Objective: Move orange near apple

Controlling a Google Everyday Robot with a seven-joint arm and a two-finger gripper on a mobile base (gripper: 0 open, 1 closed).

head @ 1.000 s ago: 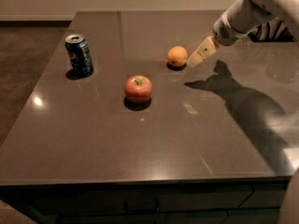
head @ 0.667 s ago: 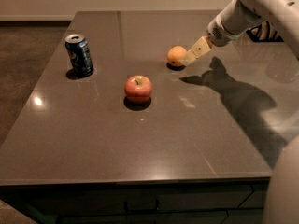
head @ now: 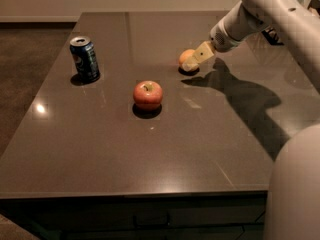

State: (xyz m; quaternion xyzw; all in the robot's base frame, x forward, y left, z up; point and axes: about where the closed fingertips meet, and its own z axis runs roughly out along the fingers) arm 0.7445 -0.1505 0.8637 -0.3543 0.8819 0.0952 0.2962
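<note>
1. Gripper [head: 193, 62] sits low over the desk [head: 150, 154], right against the right side of the orange [head: 185, 57], in the far half and somewhat toward the right edge.
2. The gripper is spread wide, not yet holding the orange; its tan tip overlaps the fruit and hides the contact.
3. I see the orange resting on the desk surface with a dark shadow under it.
4. My arm [head: 260, 14] reaches in from the far right corner, slanting down to the gripper and throwing a broad shadow toward the right edge.
5. I see the apple [head: 147, 94] upright near the middle of the desk, stem dimple up, closer to the near edge than the orange and apart from it.
6. The only container is a blue soda can [head: 84, 59], standing upright near the left edge, toward the far left corner, well apart from both fruits.
7. I cannot tell whether the can's top is open, nor what is inside.
</note>
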